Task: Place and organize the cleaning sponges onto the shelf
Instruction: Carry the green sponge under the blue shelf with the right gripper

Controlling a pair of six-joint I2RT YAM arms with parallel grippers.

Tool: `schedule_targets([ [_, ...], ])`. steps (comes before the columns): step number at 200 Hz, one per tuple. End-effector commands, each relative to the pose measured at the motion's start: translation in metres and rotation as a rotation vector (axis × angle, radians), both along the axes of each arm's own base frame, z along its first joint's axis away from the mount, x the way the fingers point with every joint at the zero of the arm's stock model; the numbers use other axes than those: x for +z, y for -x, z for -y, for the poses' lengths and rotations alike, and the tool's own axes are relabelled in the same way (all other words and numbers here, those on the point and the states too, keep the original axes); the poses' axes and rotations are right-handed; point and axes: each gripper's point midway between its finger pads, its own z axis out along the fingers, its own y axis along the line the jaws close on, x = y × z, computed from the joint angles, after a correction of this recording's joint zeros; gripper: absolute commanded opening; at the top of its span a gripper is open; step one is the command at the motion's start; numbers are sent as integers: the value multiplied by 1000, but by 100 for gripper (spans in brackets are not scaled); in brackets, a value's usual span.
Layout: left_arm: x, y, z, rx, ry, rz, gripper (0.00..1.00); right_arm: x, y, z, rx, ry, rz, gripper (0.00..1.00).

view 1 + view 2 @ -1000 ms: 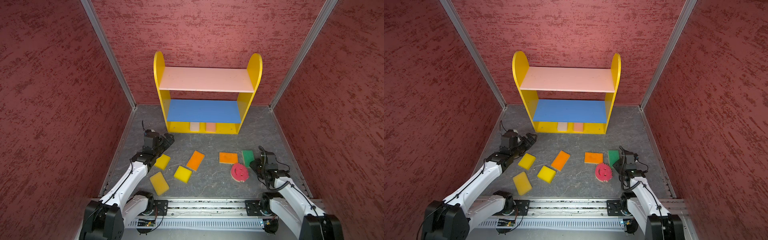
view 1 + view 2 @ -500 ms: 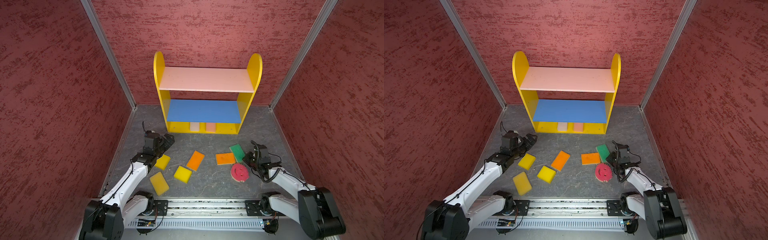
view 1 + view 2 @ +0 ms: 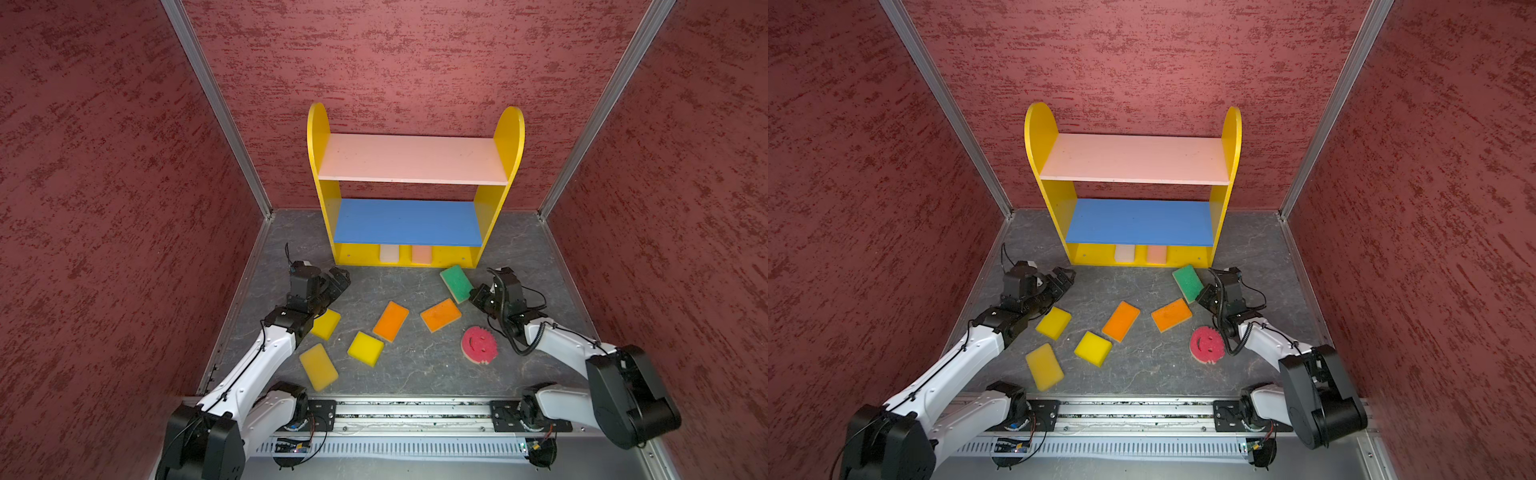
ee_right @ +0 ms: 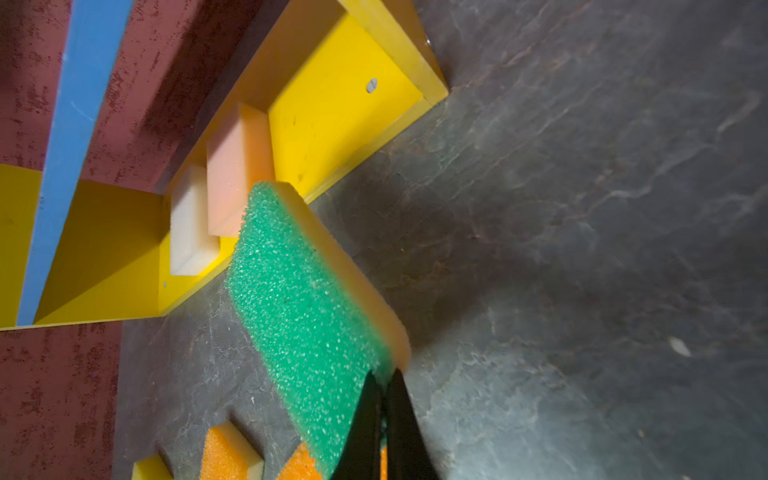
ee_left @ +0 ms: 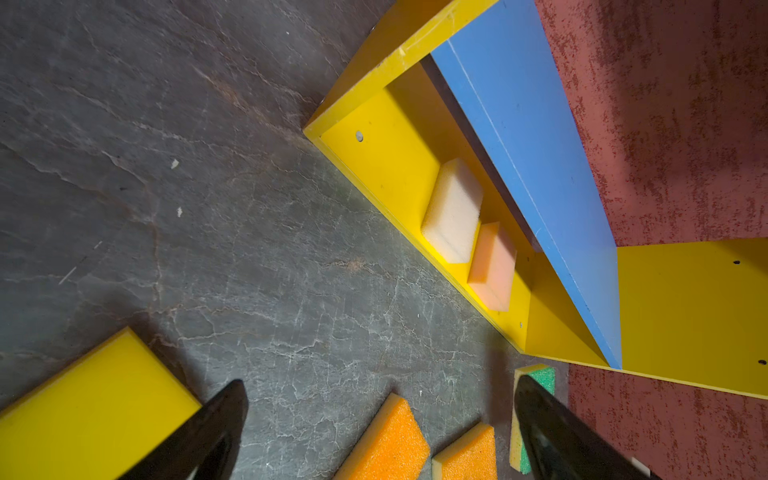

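My right gripper point(image 4: 384, 376) is clamped on one end of the green sponge point(image 4: 307, 316), holding it tilted just in front of the shelf point(image 3: 318, 137), near its bottom board. My left gripper point(image 5: 380, 382) hangs with fingers spread wide over the floor point(image 3: 415, 374), gripping nothing. The cream sponge point(image 3: 389, 253) and peach sponge point(image 3: 422, 254) sit side by side on the bottom board; the round pink sponge point(image 3: 479, 345) lies on the floor beside my right arm.

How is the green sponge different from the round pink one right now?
The green sponge is a rectangle with yellow backing; the pink sponge is round with a smiley face. The green sponge is pinched at one end by the shut right end effector; the pink sponge lies free on the tabletop. Neither is on the shelf yet.
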Motion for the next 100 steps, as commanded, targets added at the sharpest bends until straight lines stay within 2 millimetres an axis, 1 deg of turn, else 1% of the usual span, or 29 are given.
schedule_targets([
  [1,-2,3,-3,11,-13,-2,99,17,-22,3,-68,-8,72,0],
  [28,-2,4,-5,14,-22,-2,100,20,-36,9,-136,-21,106,0],
  [49,-1,5,-5,15,-19,1,99,17,-47,11,-173,-23,108,0],
  [57,-1,5,-5,14,-22,1,99,22,-53,11,-185,-32,123,0],
  [59,-1,5,-6,14,-24,0,100,16,-54,11,-189,-28,109,0],
  [61,-1,5,-6,14,-26,-1,100,14,-55,12,-193,-29,106,0],
  [100,-2,9,-9,19,-27,1,99,12,-72,12,-262,-94,131,0],
])
